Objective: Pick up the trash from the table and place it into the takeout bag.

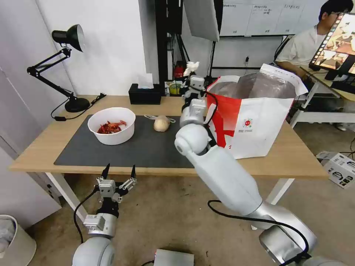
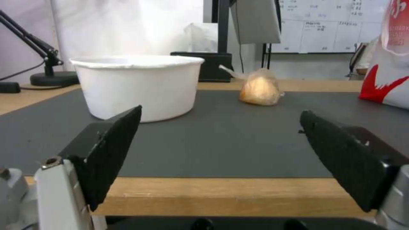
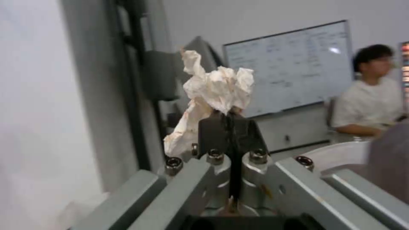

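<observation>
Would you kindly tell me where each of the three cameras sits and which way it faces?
Head view: from the robot's head, looking forward and down over the table; both arms show, the left gripper open below the near edge, the right gripper raised beside the takeout bag.
Left wrist view: low at the table's near edge, looking level across the mat; its open fingers frame the picture.
Right wrist view: looking up along the shut gripper at the crumpled tissue.
Shared: head and left wrist views both show the bowl and the wrapped lump.

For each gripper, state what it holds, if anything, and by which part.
The right gripper pinches the crumpled white tissue by its lower edge, raised beside the takeout bag. The left gripper is open, holding nothing.
</observation>
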Controlling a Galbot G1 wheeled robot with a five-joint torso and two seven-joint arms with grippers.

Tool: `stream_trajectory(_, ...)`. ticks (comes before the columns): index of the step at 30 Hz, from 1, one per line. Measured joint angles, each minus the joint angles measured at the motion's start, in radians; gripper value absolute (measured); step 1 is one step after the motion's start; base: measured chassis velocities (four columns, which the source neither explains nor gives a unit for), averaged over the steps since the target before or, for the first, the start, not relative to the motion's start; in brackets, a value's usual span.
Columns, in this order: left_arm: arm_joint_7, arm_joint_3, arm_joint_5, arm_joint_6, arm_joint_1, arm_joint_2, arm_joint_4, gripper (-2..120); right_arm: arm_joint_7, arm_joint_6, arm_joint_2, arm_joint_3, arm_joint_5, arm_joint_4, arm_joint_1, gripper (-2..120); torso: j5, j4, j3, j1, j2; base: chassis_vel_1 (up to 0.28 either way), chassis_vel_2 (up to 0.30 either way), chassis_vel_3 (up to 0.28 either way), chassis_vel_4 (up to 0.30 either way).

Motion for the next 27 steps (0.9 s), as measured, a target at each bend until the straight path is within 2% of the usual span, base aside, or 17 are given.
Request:
stream_trajectory(8,0.0,0.0,0.003,0.0,0.005,-0.001,0.002,100,0.087,-0.11,-0.015,0.077,0.001,0.042,-0.005,0,0.0001,0.0,0.0,0.0,0.0,0.0,0.0,0.0,0.0)
stream_trajectory(20,0.0,-0.005,0.003,-0.001,0.012,0.002,-0.005,100,0.126,-0.171,-0.073,0.171,0.003,0.054,-0.014,0,0.0001,-0.0001,0.0,0.0,0.0,0.0,0.0,0.0,0.0)
stream_trajectory(27,0.0,0.004,0.009,-0.001,0.007,-0.001,-0.005,100,0.161,-0.207,-0.091,0.212,0.077,0.089,-0.036,0,0.0,-0.0001,0.0,0.0,0.0,0.0,0.0,0.0,0.0)
